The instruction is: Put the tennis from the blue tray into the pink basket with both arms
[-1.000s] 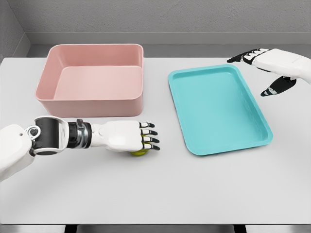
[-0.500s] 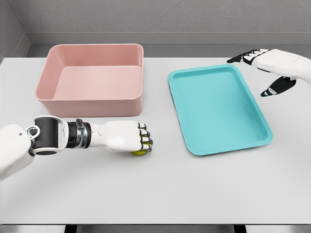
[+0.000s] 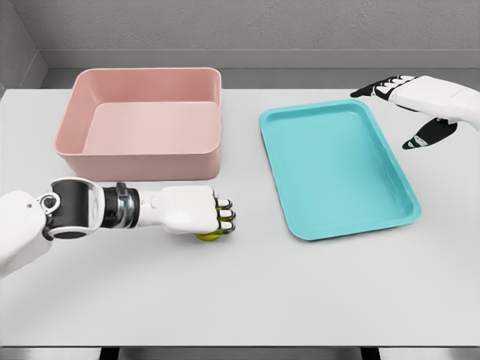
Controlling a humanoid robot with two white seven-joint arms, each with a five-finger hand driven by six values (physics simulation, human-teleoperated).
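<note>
We are looking down at the table (image 3: 300,292), and we are taking the pink basket (image 3: 142,154) as our landmark. Just in front of the basket's near wall, toward its right corner, our left hand (image 3: 196,210) is sitting palm down with its fingers (image 3: 223,216) curling around the tennis ball (image 3: 208,236). Only a sliver of yellow-green is peeking out beneath the knuckles, so we are calling this a closed grasp on the ball, with the ball sitting low at the table, though we cannot tell whether it is touching the surface.

To the right of the basket, the blue tray (image 3: 337,172) is lying bare, with nothing showing in it. Farther right, beyond the tray's far right corner, our right hand (image 3: 409,101) is hovering with its fingers spread and holding nothing, well apart from the ball.

So where are we standing on the task? The ball is already out of the tray, which reads as 1 stage done. The basket is showing nothing inside, so the delivery is not yet made. What is remaining, as we judge it, is 2 moves: lifting the ball clear of the table, above the basket's near rim, and then letting it go inside. The path looks short, since the hand is just beside the basket.
</note>
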